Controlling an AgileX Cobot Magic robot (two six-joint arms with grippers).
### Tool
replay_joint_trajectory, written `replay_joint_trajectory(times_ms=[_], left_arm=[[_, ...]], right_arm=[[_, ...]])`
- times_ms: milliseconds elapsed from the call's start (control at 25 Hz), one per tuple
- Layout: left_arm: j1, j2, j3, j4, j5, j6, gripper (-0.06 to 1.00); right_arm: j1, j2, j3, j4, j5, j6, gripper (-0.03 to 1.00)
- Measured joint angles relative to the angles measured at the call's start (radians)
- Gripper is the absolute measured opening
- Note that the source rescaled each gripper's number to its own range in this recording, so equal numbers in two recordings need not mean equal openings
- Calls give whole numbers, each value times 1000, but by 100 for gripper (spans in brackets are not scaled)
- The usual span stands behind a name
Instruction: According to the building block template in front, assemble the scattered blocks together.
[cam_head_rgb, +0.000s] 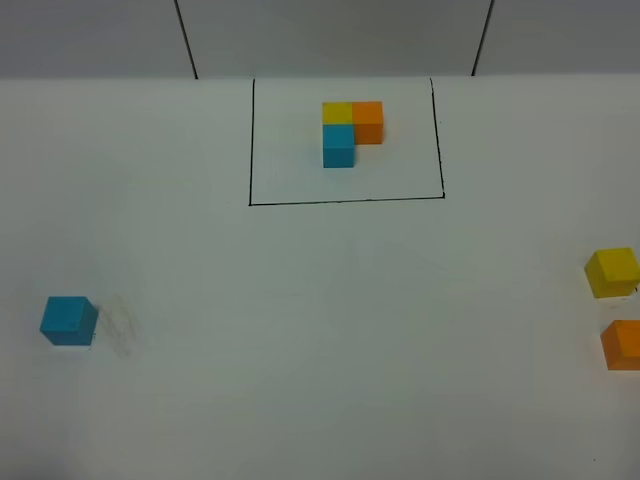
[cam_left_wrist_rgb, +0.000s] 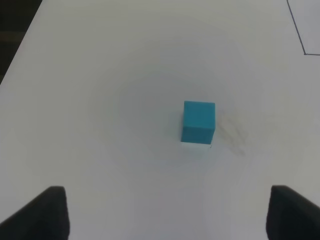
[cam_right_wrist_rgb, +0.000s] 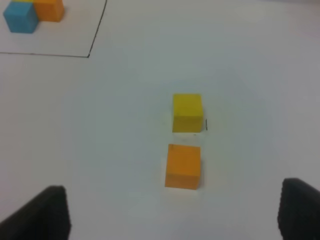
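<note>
The building block template (cam_head_rgb: 351, 128) is a yellow, orange and blue L inside a thin black rectangle at the back middle; its corner shows in the right wrist view (cam_right_wrist_rgb: 34, 14). The scattered light blue cube (cam_head_rgb: 69, 321) lies at the far left, alone. In the left wrist view the light blue cube (cam_left_wrist_rgb: 198, 121) lies ahead of my left gripper (cam_left_wrist_rgb: 167, 215), which is open and empty. The yellow cube (cam_head_rgb: 612, 272) and orange cube (cam_head_rgb: 623, 345) lie at the right edge, a little apart. My right gripper (cam_right_wrist_rgb: 175, 215) is open on the near side of the orange cube (cam_right_wrist_rgb: 183, 166) and yellow cube (cam_right_wrist_rgb: 188, 113).
The white table (cam_head_rgb: 320, 330) carries a faint grey smudge (cam_head_rgb: 121, 330) beside the light blue cube. The table's left edge (cam_left_wrist_rgb: 20, 50) with dark floor beyond shows in the left wrist view. Neither arm shows in the high view.
</note>
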Motion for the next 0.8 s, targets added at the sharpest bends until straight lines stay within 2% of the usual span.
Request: replay_joint_trajectory(times_ms=[800], left_arm=[[0, 0, 0, 0, 0, 2, 68]], right_arm=[[0, 0, 0, 0, 0, 0, 71]])
